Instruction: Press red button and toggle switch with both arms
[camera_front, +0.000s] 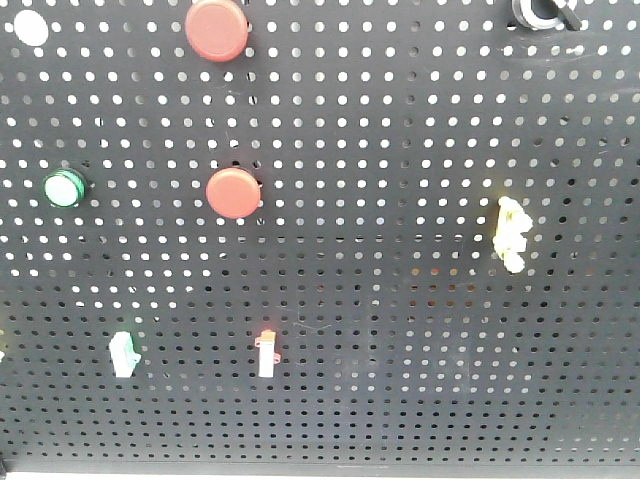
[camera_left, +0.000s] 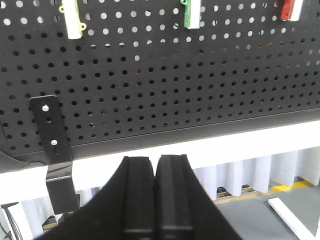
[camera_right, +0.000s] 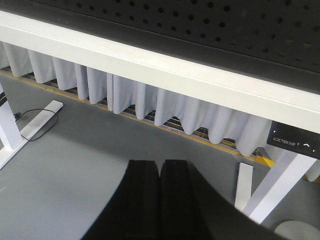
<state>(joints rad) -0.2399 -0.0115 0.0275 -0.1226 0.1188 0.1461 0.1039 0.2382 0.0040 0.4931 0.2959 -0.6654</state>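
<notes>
Front-on, I see two red buttons on the black pegboard (camera_front: 420, 300): the upper red button (camera_front: 216, 29) at the top edge, the lower red button (camera_front: 233, 192) directly below it, mid-panel. Under that one sits a small red-topped toggle switch (camera_front: 266, 354), with a green-topped switch (camera_front: 122, 354) to its left and a yellow switch (camera_front: 512, 232) far off to the right. A green button (camera_front: 63, 188) sits left of the lower red one, a white button (camera_front: 31, 27) in the top left corner. No arm shows in this view.

Left gripper (camera_left: 156, 167): fingers pressed together, nothing between them, below the board's white lower edge. Its camera shows yellow, green and red switches above, and a black bracket (camera_left: 52, 145) at the panel's corner.

Right gripper (camera_right: 160, 172): fingers closed flat together, empty, hanging under the white table edge (camera_right: 150, 65), grey floor (camera_right: 75, 150) beneath.
</notes>
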